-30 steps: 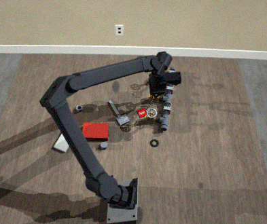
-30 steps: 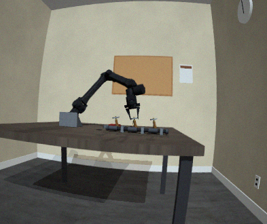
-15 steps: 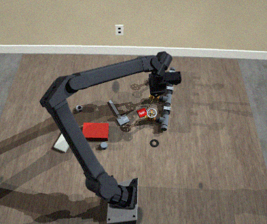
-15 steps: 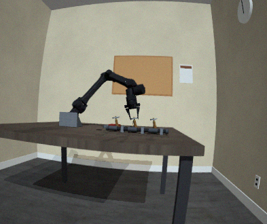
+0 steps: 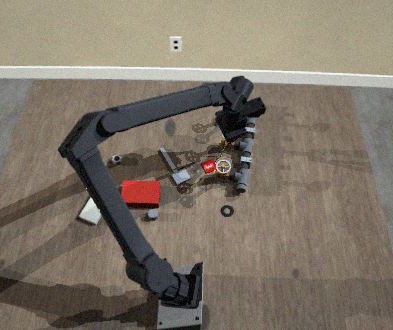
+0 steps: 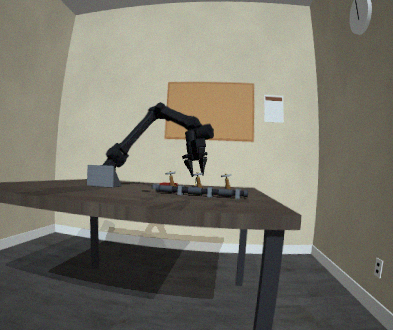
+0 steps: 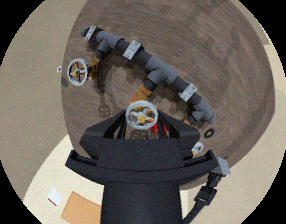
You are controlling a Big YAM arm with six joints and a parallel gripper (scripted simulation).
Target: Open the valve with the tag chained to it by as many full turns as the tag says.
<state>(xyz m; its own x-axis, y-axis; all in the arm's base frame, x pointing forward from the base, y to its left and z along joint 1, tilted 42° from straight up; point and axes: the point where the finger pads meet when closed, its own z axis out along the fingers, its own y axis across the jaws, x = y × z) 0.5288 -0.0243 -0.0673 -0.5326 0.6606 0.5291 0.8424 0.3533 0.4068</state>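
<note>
A grey pipe [image 5: 245,157] lies on the table and carries three valves with small handwheels. My gripper [image 6: 196,172] points down over the middle valve and is shut on its handwheel [image 7: 142,115], which sits between the fingers in the wrist view. The near valve's handwheel [image 5: 223,166] is free, and a red tag [image 5: 208,166] lies right beside it. The far valve's handwheel [image 7: 77,71] is free too; in the top view my wrist hides it. The tag's writing is too small to read.
A red box [image 5: 140,193], a grey hammer-like tool [image 5: 173,166], a black ring [image 5: 227,210], a small grey cylinder [image 5: 152,214], a dark nut [image 5: 116,159] and a pale block [image 5: 90,211] lie on the table left of and in front of the pipe.
</note>
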